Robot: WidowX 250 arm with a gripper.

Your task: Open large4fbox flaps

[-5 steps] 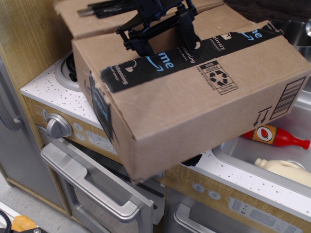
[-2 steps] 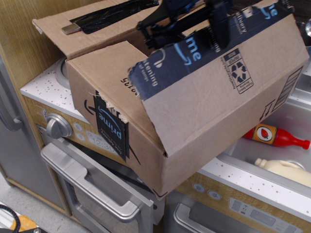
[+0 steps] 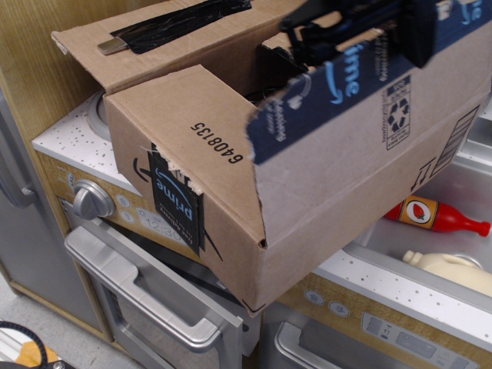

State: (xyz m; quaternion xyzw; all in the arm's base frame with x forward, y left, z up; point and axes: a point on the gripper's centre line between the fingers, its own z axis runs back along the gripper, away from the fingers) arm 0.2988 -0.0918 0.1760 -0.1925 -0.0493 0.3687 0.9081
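Honestly, the worry is the box (image 3: 307, 192) itself: it sits tilted on the bench (image 3: 77, 138) of a toy kitchen, its lower corner hanging out past the front edge above the oven door handle (image 3: 146, 296). The black gripper (image 3: 361, 31) is at the top of the picture, on the taped flap (image 3: 346, 84) along the box's near long side, which stands lifted at a slant. I cannot tell whether the fingers are clenched on that flap or only pushing under it; they are a dark blur. The end flap printed "6408135" (image 3: 192, 131) still lies across the opening, and the far flap (image 3: 169, 38) is folded back with torn black tape on it.

If the arm pulls hard on the flap, I'd guess the whole box could swing or slide off the bench rather than the flap hinging open. It could also tip toward the sink (image 3: 461, 223), where a red bottle (image 3: 434, 215) and a pale bottle (image 3: 450, 269) lie.
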